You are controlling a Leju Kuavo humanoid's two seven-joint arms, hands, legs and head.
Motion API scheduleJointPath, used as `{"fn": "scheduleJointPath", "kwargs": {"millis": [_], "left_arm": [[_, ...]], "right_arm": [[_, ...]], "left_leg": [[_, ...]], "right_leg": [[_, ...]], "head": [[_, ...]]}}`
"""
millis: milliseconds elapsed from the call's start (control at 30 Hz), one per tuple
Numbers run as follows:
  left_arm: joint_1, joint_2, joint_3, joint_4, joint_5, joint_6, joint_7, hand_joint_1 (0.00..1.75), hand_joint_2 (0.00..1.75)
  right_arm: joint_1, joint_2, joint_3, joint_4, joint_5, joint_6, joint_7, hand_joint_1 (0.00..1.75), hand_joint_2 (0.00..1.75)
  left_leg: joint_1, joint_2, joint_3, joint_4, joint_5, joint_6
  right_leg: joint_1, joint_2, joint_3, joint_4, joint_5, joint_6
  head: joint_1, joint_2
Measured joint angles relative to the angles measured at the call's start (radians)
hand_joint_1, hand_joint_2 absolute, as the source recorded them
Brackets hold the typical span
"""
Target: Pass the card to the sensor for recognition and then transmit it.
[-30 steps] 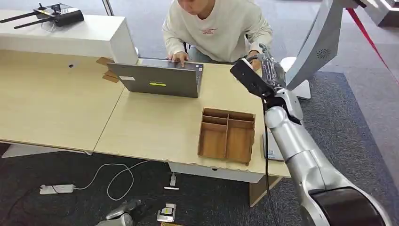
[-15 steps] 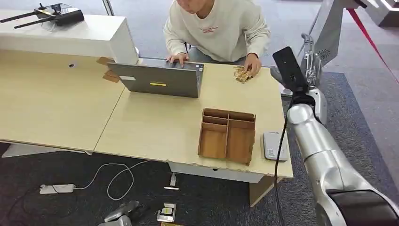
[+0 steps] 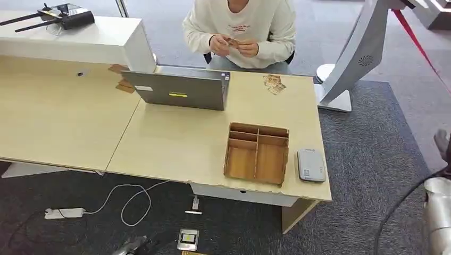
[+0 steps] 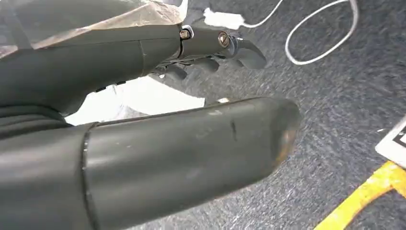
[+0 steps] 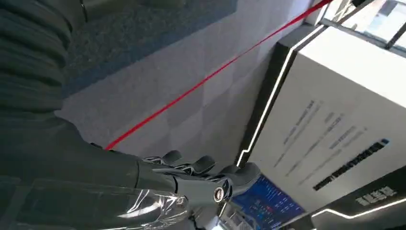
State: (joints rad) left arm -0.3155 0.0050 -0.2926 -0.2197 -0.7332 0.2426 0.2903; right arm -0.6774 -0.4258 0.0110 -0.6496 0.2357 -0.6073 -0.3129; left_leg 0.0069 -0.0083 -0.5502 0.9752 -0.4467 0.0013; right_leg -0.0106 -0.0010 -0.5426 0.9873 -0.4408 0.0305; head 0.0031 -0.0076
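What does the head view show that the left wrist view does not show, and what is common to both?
Head view alone: the desk with a laptop, a wooden divided tray and a grey card reader beside the tray, plus a seated person holding something small in both hands.

Left wrist view alone: the left hand close up, holding nothing, hanging above the floor, and the forked shape of a yellow object on the carpet.

Both: the dark grey carpet with a white cable and its white power strip lying on it.
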Motion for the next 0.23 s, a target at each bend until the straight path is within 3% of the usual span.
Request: {"fn": "scheduleJointPath", "kwargs": {"millis": [100,233], "left_arm": [[0.005,0.005,0.004,0.000,0.001,0.000,-0.001,0.00,0.00],[0.013,0.006,0.019,0.000,0.029,0.030,-0.010,0.00,0.00]], "right_arm": [[0.046,-0.039,-0.051,0.039,-0.007,-0.003,-0.022,0.00,1.75],[0.118,-0.084,-0.100,0.113,0.018,-0.015,0.125,0.00,1.75]], "left_leg": [[-0.001,0.004,0.000,0.000,0.000,0.000],[0.003,0.000,0.002,0.000,-0.001,-0.001]], "right_leg": [[0.000,0.004,-0.002,0.000,0.000,0.000],[0.001,0.000,0.002,-0.001,-0.002,-0.001]], "head": [[-0.001,0.000],[0.000,0.000]]}}
